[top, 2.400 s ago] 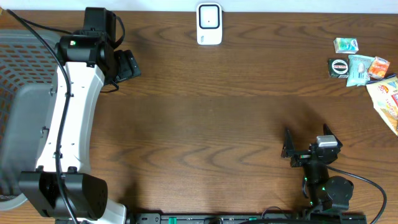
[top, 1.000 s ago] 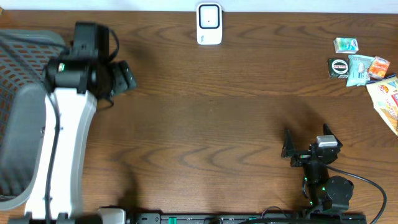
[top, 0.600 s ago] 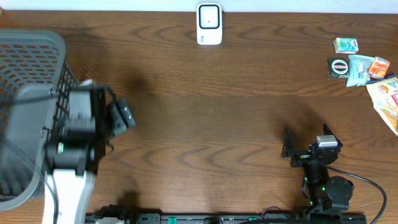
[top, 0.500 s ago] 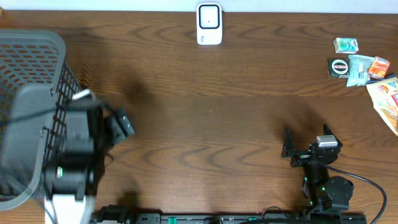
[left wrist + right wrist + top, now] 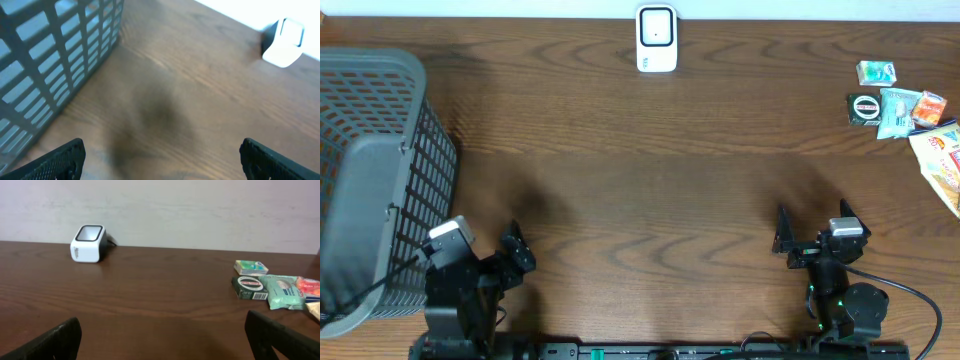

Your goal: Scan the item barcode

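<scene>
The white barcode scanner (image 5: 656,38) stands at the table's far middle edge; it also shows as the scanner (image 5: 285,36) in the left wrist view and the scanner (image 5: 88,243) in the right wrist view. Small packaged items (image 5: 895,105) lie at the far right: a green box (image 5: 251,267), a dark box (image 5: 250,288) and a pale green packet (image 5: 283,292). My left gripper (image 5: 517,252) hovers at the front left, open and holding nothing (image 5: 161,160). My right gripper (image 5: 812,225) rests at the front right, open and holding nothing (image 5: 162,340), far from the items.
A grey mesh basket (image 5: 370,180) fills the left side, its wall (image 5: 50,60) close to my left gripper. A yellow snack bag (image 5: 942,160) lies at the right edge, below the small items.
My left arm has pulled back from the far left of the table to the front left edge, uncovering the basket. The right arm has not moved.
</scene>
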Controlling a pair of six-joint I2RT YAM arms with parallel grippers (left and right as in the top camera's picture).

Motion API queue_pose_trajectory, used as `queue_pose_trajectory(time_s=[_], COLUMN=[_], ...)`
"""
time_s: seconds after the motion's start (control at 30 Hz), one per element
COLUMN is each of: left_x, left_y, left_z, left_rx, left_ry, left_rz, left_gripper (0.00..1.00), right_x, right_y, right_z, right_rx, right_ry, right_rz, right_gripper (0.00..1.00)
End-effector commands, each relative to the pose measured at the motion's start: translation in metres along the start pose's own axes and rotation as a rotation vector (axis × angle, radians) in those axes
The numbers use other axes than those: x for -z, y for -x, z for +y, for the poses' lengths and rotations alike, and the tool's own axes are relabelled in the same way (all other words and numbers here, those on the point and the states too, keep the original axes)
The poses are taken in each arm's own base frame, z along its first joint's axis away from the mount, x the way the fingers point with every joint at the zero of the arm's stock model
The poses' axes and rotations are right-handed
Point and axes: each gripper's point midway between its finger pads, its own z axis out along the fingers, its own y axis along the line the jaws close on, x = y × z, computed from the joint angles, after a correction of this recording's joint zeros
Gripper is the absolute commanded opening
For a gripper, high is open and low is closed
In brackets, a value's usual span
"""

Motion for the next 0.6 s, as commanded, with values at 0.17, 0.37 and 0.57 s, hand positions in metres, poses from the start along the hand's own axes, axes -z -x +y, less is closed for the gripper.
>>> queue_pose_trajectory(time_s=[0.17, 0.37, 0.57], left_x=[-0.007, -0.013, -0.017], left_y=[0.003, 0.001, 0.008], left_z=[-0.025, -0.026, -0.029], left_rx=[-0.157, -0.167, -0.153], left_ry=[-0.164, -0.192, -0.225], left_rz=[-0.109, -0.175, -0.274], left_gripper=[0.98, 0.98, 0.98], right_x=[0.0, 0.0, 0.0], right_y=[0.0, 0.0, 0.0], right_z=[-0.002, -0.002, -0.002], right_rx=[-0.015, -0.015, -0.015], right_ry=[-0.009, -0.009, -0.009], right_rz=[-0.001, -0.001, -0.001], right_gripper=[0.99, 0.99, 0.99])
